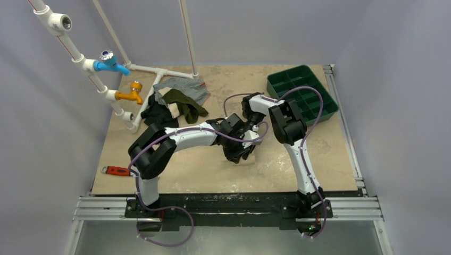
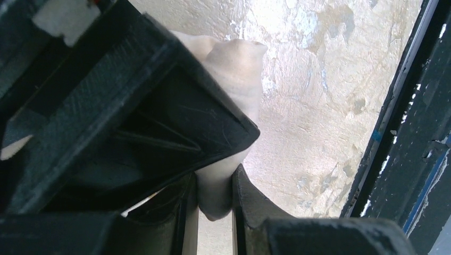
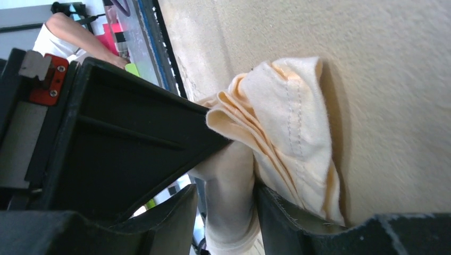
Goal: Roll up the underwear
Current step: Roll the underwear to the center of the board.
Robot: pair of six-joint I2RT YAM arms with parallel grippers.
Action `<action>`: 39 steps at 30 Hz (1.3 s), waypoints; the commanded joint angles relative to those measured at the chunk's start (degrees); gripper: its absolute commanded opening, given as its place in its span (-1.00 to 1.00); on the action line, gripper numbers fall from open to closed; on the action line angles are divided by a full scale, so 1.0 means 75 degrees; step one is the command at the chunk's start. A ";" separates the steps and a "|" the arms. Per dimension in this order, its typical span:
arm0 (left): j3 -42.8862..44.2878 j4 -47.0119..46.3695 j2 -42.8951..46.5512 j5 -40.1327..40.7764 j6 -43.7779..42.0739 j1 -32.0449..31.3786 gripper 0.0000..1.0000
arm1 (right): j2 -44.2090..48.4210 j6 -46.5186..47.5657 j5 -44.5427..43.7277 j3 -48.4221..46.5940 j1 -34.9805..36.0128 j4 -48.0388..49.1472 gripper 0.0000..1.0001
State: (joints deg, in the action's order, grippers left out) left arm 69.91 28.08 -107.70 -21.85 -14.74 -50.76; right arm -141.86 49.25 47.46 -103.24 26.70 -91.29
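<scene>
The underwear [image 1: 251, 159], a pale beige-peach cloth, lies bunched at mid-table, mostly hidden under both grippers. My left gripper [image 1: 236, 151] reaches in from the left. In the left wrist view the left gripper [image 2: 215, 183] is shut on a thick fold of the underwear [image 2: 239, 69], both fingers pressing it. My right gripper [image 1: 250, 135] comes from behind. In the right wrist view the right gripper [image 3: 227, 188] is open around a rolled part of the underwear [image 3: 287, 122]. The cloth leans on the right finger, and daylight shows beside the left one.
A green compartment tray [image 1: 301, 93] stands at the back right. An olive-green garment [image 1: 186, 103], a grey striped one [image 1: 186, 87] and dark cloth [image 1: 157, 114] lie piled by the white pipe frame [image 1: 159, 71] with its taps. A red tool [image 1: 116, 170] lies at the left front edge.
</scene>
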 commanded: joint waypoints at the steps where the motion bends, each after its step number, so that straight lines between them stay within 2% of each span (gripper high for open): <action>1: -0.0398 0.0217 -0.0812 0.0370 -0.0261 -0.0157 -1.00 | 0.0329 0.0771 -0.0992 0.0099 -0.0393 0.1789 -0.06; 12: -0.0252 0.0339 -0.0938 0.0417 -0.0308 -0.0146 -1.00 | 0.1057 0.0859 -0.0794 0.0281 -0.1106 0.1791 -0.05; 20: 0.0138 0.0787 -0.1226 -0.0175 -0.0437 0.0068 -1.00 | 0.2349 0.0625 -0.0724 0.1105 -0.1644 0.2359 -0.10; 28: 0.0798 0.1400 -0.1705 -0.1385 -0.0250 0.0886 -1.00 | 0.3838 -0.0172 -0.0978 0.2151 -0.1939 0.3512 -0.11; 39: 0.1940 0.2459 -0.2733 -0.2164 0.0019 0.1556 -1.00 | 0.5906 -0.1808 -0.2365 0.3280 -0.2041 0.5448 -0.09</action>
State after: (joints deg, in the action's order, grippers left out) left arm 84.49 39.57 -122.02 -45.58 -13.65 -40.77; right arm -103.79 41.36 34.92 -81.14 11.60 -57.91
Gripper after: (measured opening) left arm 0.198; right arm 0.450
